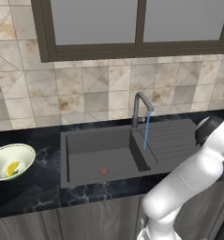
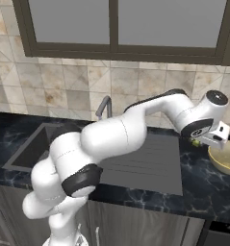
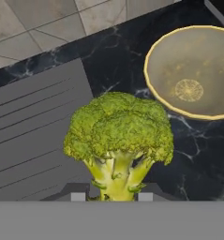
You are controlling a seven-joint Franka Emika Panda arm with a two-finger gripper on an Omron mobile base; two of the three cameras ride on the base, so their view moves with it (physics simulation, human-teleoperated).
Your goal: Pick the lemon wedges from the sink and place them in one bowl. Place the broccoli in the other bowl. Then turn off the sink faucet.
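You have the dark marbled worktop (image 1: 33,187) running under the window, with the sink (image 1: 99,154) set into it and its ribbed drainboard to the right. The arm reaches far right across that drainboard, out over the worktop beyond it. The sink faucet (image 1: 140,108) stands at the back edge of the basin, and a thin blue stream falls from its spout, so the water is on. At the far left of the worktop sits the one bowl (image 1: 10,161), and you can see the lemon wedges (image 1: 12,168) lying inside it. To the right of the drainboard sits the other bowl (image 3: 195,70), yellow-rimmed. Your tool (image 3: 108,197) hangs just beside that bowl's rim, over bare worktop at the drainboard's edge. Its fingers (image 3: 78,195) are clamped on the stem of the broccoli (image 3: 118,133), floret pointing away from the hand. On the basin floor there is a small red spot (image 1: 103,171).
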